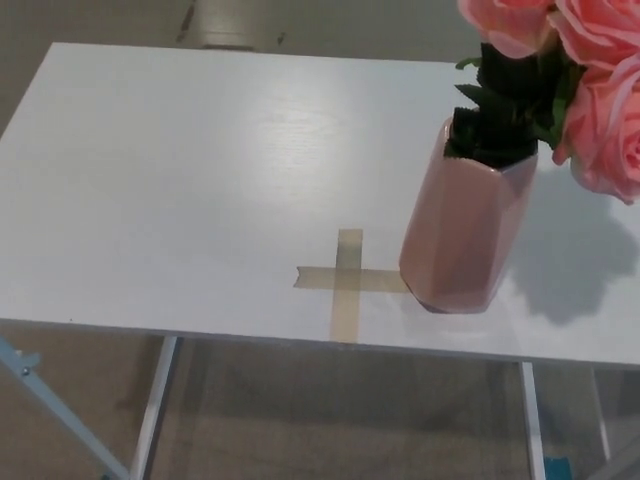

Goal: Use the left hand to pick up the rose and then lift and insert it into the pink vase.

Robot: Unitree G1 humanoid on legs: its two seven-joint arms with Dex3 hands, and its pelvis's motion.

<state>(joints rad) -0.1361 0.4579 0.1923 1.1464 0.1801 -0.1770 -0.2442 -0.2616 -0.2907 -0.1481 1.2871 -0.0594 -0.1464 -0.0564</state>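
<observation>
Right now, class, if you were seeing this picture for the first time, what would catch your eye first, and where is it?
The pink roses stand out first, bunched at the top right with dark green leaves under them. They sit in a glossy pink vase standing upright near the front right of the white table. Just left of the vase's base lies a tape cross. No robot hand shows.

- The pink fabric rose blooms [590,90] were cut off by the top and right edges.
- Their stems were hidden inside the glossy pink faceted vase [462,230], behind dark leaves [505,100].
- The white rectangular table [180,180] ran past the right edge, so its far right corner was unseen.
</observation>
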